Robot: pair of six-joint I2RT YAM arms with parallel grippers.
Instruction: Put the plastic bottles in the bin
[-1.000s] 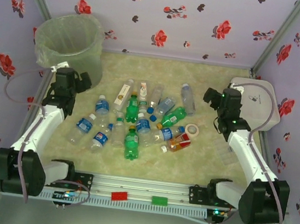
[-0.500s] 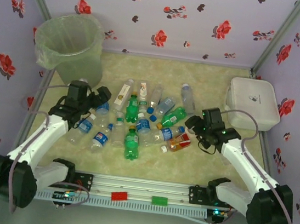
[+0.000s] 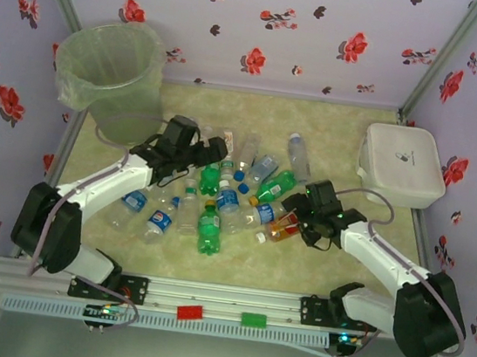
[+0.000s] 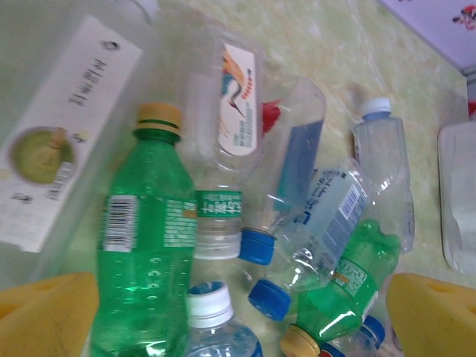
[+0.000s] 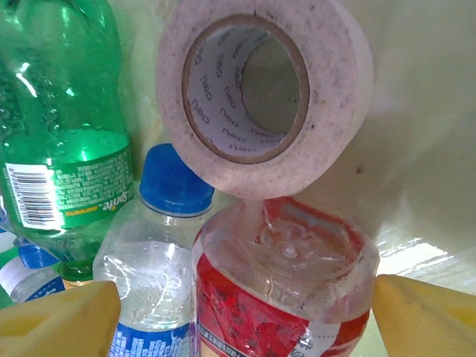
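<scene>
Surrounding plastic bottles [image 3: 208, 227] on a marbled table [image 3: 235, 270], lilac floral walls [image 3: 331, 6].

Over on near side, left arm [image 3: 96, 191] stretches forward and inward, white forearm slanting toward centre, elbow low. At its tip, left gripper [image 3: 210, 150] points right, jaws wide apart; left fingertips [image 4: 46, 312], yellow, sit at both bottom corners of wrist view. Opposite, right arm [image 3: 378, 254] reaches inward and left, black wrist [image 3: 327, 209] low. There, right gripper [image 3: 294, 208] faces centre, jaws spread; right fingertips [image 5: 428, 312], yellow, sit far apart.
</scene>
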